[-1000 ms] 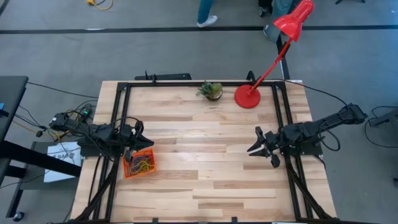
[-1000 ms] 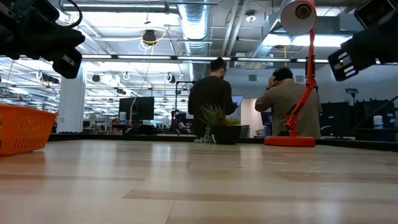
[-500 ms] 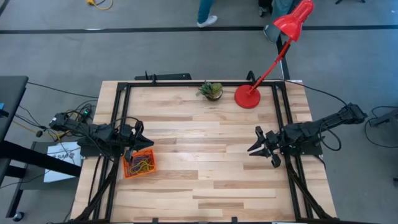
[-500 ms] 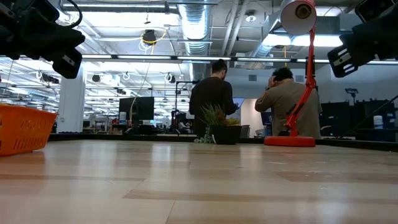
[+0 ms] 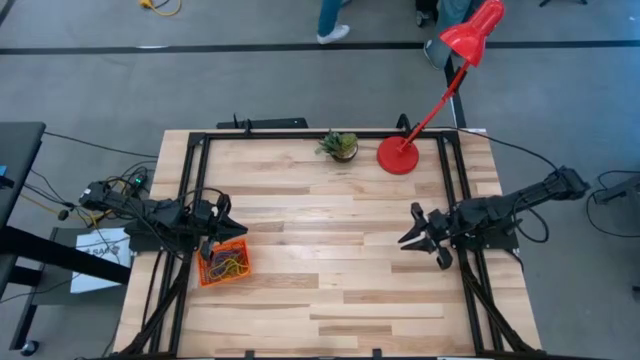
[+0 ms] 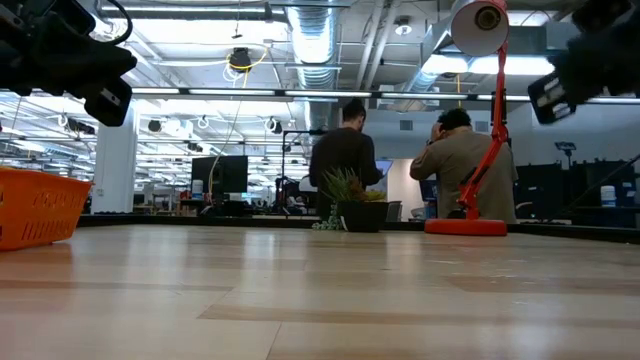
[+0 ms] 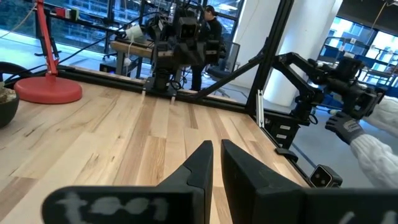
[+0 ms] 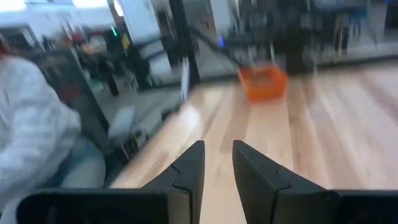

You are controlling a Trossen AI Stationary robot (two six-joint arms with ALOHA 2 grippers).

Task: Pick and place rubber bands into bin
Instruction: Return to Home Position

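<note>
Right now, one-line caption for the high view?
Rubber bands lie in the orange bin beside the left pincer; right pincer hovers opposite.

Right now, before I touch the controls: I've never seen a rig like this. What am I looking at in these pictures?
It is a robot with two dark arms working at a wooden table. The overhead picture shows the whole table. The low one looks level across the tabletop into the room, and the other two look out from each wrist. The left gripper hangs at the orange bin, which holds the coloured rubber bands. The right gripper is open above the table's right side. Neither holds anything. A red lamp and a small potted plant stand at the far edge.
</note>
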